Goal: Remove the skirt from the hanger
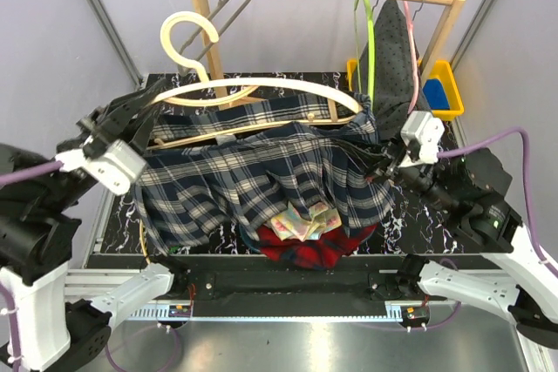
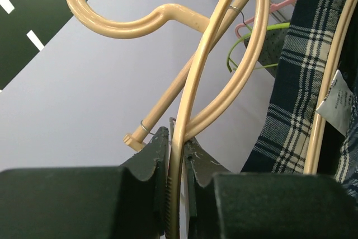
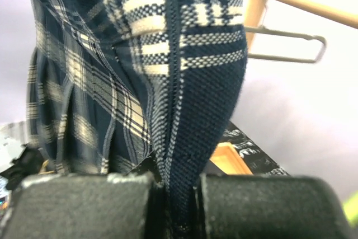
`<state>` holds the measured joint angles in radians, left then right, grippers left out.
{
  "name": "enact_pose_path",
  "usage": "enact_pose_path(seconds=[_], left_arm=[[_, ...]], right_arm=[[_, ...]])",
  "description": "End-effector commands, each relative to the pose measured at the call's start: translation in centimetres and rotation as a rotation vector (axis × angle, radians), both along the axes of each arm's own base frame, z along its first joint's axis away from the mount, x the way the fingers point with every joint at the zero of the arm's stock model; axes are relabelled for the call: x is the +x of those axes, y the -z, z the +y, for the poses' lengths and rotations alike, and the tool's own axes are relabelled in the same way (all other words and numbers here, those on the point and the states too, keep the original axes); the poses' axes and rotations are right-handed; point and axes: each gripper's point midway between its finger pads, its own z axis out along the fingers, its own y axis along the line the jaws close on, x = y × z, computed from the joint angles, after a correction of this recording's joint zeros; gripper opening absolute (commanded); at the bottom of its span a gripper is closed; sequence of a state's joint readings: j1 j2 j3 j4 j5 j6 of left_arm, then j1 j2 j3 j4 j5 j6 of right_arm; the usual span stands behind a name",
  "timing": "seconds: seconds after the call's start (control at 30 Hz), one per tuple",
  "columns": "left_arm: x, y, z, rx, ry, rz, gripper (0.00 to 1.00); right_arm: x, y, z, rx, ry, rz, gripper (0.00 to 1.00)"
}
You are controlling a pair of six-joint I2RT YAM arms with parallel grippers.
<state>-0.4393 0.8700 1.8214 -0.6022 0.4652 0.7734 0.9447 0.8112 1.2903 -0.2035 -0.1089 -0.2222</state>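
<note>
My left claw [image 2: 177, 145] is pinched shut on the cream hanger [image 1: 261, 86], holding it above the tabletop [image 1: 410, 215]. The right claw [image 3: 178, 191] is clamped on the waistband of the plaid skirt [image 1: 244, 172], which hangs from the hanger. This looks like the separation step: next I'd pull the fabric off sideways, keeping the hanger firm.

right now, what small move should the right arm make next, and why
Probably draw the right gripper slowly rightward, away from the hanger. It is shut on the skirt at its right edge, the left gripper clamps the hanger's arm, and the skirt is still draped over it, so a pull should start sliding it off.
</note>
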Motion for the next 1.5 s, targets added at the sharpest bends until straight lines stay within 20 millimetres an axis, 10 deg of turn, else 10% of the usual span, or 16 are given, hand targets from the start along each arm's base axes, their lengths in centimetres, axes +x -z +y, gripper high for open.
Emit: enact_pose_path(seconds=[0.0,0.37,0.5,0.67,0.97,1.23,1.4,1.47], left_arm=[[-1.5,-9.1,5.5,-0.336,-0.185,-0.235,0.00],[0.0,-9.3,5.2,-0.402,-0.180,-0.201,0.00],[0.4,-9.0,4.6,-0.403,-0.151,-0.193,0.00],[1.2,-9.5,2.6,-0.525,0.001,-0.102,0.00],[3.8,-11.0,-4.1,-0.671,0.385,0.096,0.00],[5.6,-13.2,3.6,-0.756,-0.053,-0.150,0.00],[7.5,-8.0,11.1,-0.727,-0.511,-0.172,0.00],[5.1,-6.6,13.6,-0.708,-0.627,-0.195,0.00]], right_arm=[[1.3,-1.5,-6.4,0.167,0.257,-0.015,0.00],[1.9,5.0,-10.7,0.328,0.404,0.151,0.00],[3.5,3.8,-7.8,0.238,0.394,0.116,0.00],[6.4,-2.7,-2.7,0.243,0.360,0.013,0.00],[7.2,-7.3,6.9,0.246,0.075,-0.022,0.00],[4.6,-17.4,-0.7,0.376,0.226,-0.252,0.00],[3.3,-18.0,-2.9,0.380,0.244,-0.253,0.00],[3.3,-17.1,-3.4,0.356,0.260,-0.240,0.00]])
